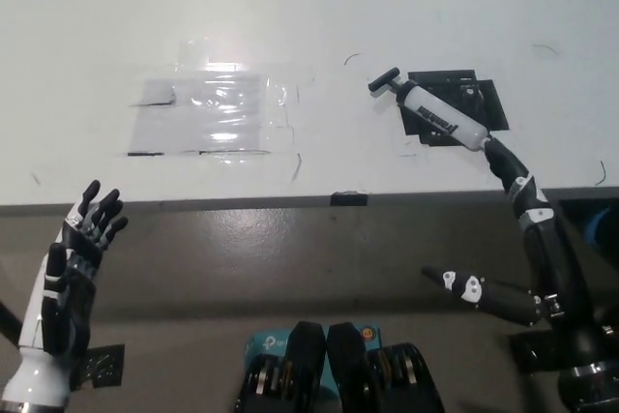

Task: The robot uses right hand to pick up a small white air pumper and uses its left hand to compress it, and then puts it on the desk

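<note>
The small white cylindrical air pump with a black T-handle (437, 115) lies on the white counter (290, 26), its base just beyond one fingertip of my empty, spread black right robot hand (527, 249). That fits reaching to grasp it or having set it down. My white left robot hand (73, 273) rests open, well apart.

Small white air pumper (437, 117) lies flat on the desk (319, 16), toward the right side near the front edge. Body is a white cylinder with dark lettering along its side. Black T-shaped handle at its upper-left end, rod partly drawn out. Axis runs diagonally, handle pointing up-left, base down-right. The body rests across a black square patch (481, 99) on the desk surface.
</note>
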